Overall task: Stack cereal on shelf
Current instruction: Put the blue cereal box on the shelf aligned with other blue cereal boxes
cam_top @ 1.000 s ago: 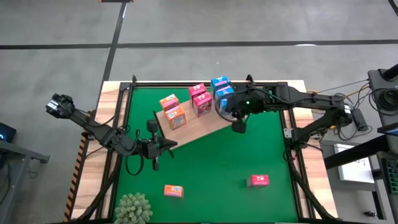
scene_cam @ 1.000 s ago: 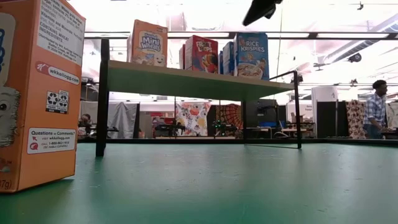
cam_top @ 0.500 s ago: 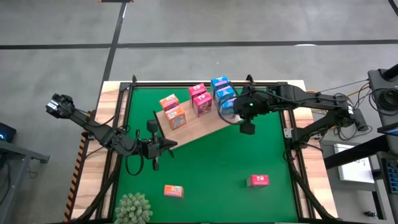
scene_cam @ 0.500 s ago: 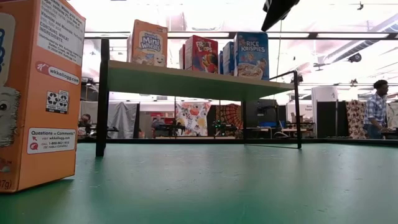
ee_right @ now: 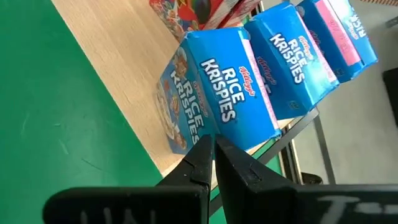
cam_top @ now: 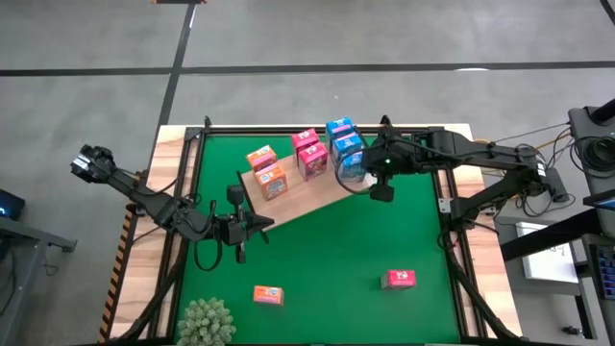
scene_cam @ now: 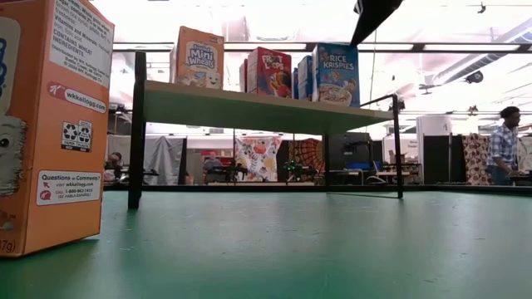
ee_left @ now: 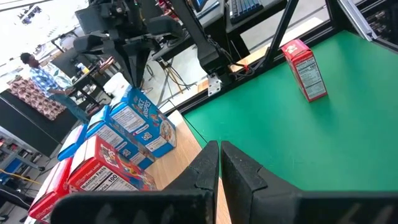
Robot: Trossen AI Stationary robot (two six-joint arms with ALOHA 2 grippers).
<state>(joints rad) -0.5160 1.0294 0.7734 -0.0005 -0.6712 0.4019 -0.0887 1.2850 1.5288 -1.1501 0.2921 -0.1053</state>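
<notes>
Shelf (cam_top: 307, 197), frame centre, holds 7 cereal boxes: 2 orange, 2 pink-red, 3 blue. Left to do: orange box (cam_top: 268, 295) lower centre, red box (cam_top: 399, 280) lower right. Right gripper (cam_top: 381, 192) shut, empty, beside blue boxes (cam_top: 346, 146). Left gripper (cam_top: 252, 227) shut, idle.

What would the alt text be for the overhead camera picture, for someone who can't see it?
Seen from above, a wooden shelf on a green table mat holds orange, pink-red and blue cereal boxes, with the shut right gripper beside the blue ones. One orange box and one pink-red box remain on the mat.
</notes>
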